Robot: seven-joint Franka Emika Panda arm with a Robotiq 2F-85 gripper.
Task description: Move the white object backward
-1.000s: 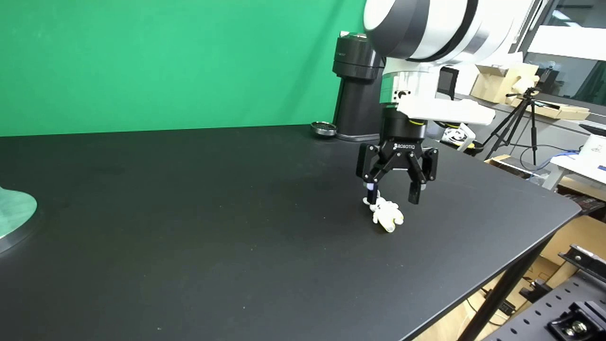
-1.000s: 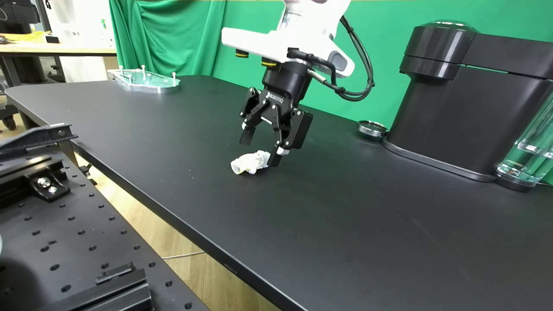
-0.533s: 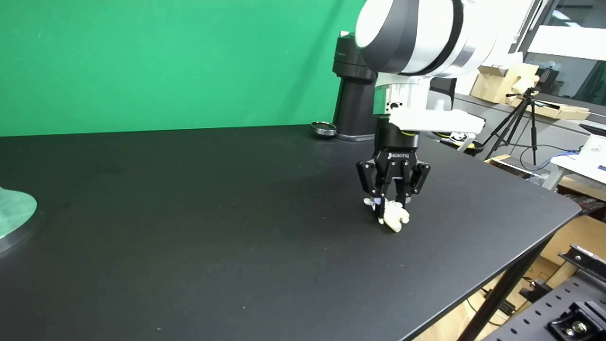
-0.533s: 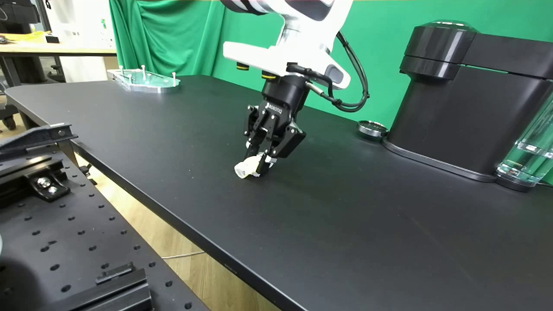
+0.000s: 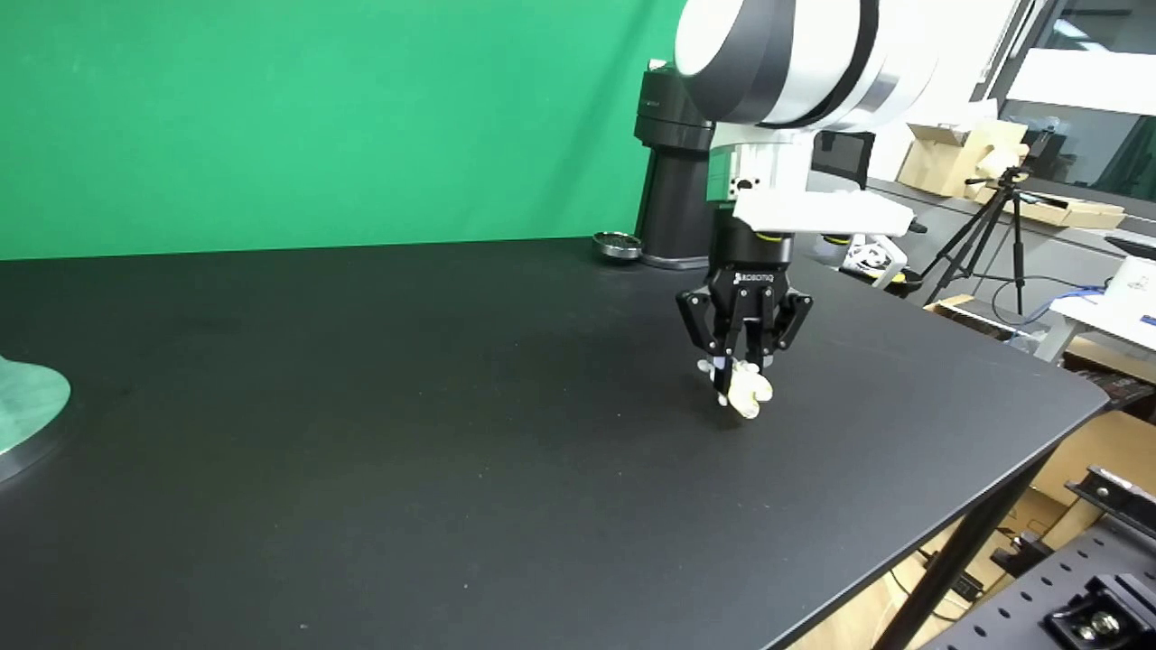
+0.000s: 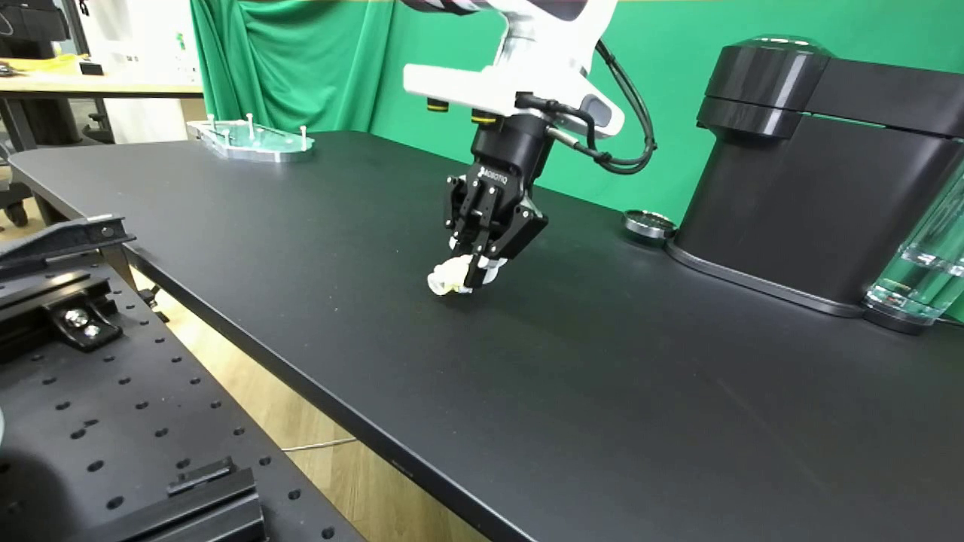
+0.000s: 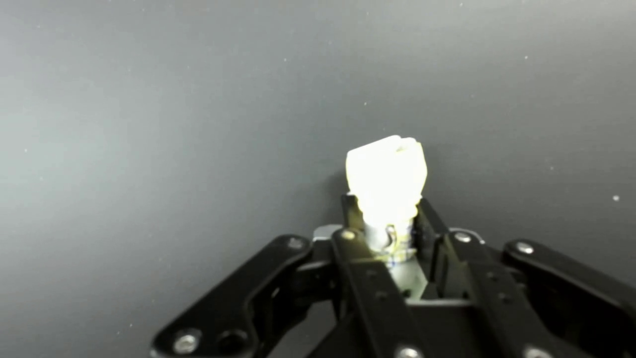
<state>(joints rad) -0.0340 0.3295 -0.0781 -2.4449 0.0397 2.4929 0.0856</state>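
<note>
White and lobed, the object (image 5: 748, 390) is pinched by the gripper (image 7: 388, 211), its fingers (image 6: 476, 274) pressed to both sides of the middle; in the wrist view a glaring end pokes out toward twelve o'clock. Unlike a second ago, the fingers are no longer spread, and against half a second ago both object and gripper sit farther up in both exterior views, shifted to between eleven and two o'clock. The object seems just clear of the table (image 5: 406, 433), though I cannot tell whether a low edge touches. In an exterior view the machine (image 5: 673, 194) stands at eleven o'clock from it; in an exterior view a clear tray (image 6: 260, 156) lies at ten, well apart.

For the task, this likely means the grasp is done and the carry just begun. Which way counts as backward is not shown; if toward the green wall (image 5: 361, 126), the shift so far fits. What remains, I judge, is to lower the object and let go.
</note>
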